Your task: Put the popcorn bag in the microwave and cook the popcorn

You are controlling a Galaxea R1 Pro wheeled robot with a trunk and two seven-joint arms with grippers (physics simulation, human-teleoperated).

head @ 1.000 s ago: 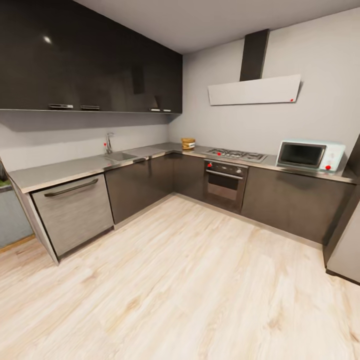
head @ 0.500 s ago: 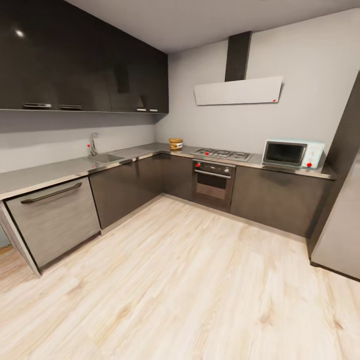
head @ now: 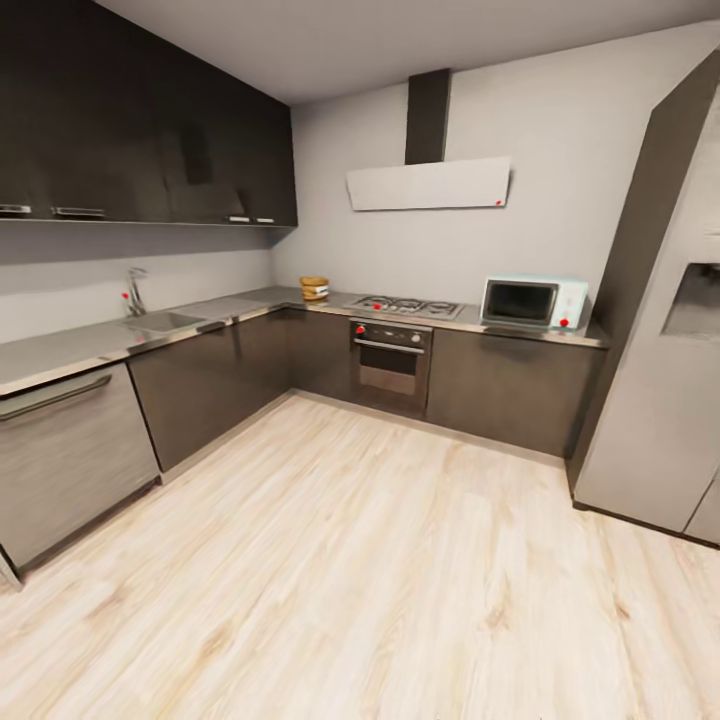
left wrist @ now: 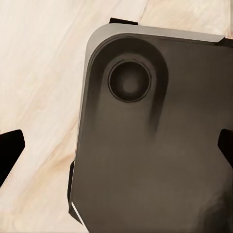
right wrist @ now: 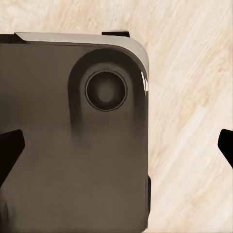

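The pale wood floor [head: 380,570] spreads before me; the countertop [head: 250,303] wraps the far corner; a tall grey fridge [head: 660,360] stands at the right; the microwave [head: 534,302] sits on the counter beside it, door shut; the popcorn bag [head: 314,288] rests near the corner, left of the hob [head: 405,306]; both my grippers [left wrist: 116,150] [right wrist: 116,150] hang with fingertips wide apart above my dark base [left wrist: 155,145].

The head camera has swung rightward: the microwave [head: 533,303], popcorn bag [head: 314,288] and hob [head: 404,306] now sit further left in view, and a tall grey fridge [head: 660,400] has come in.
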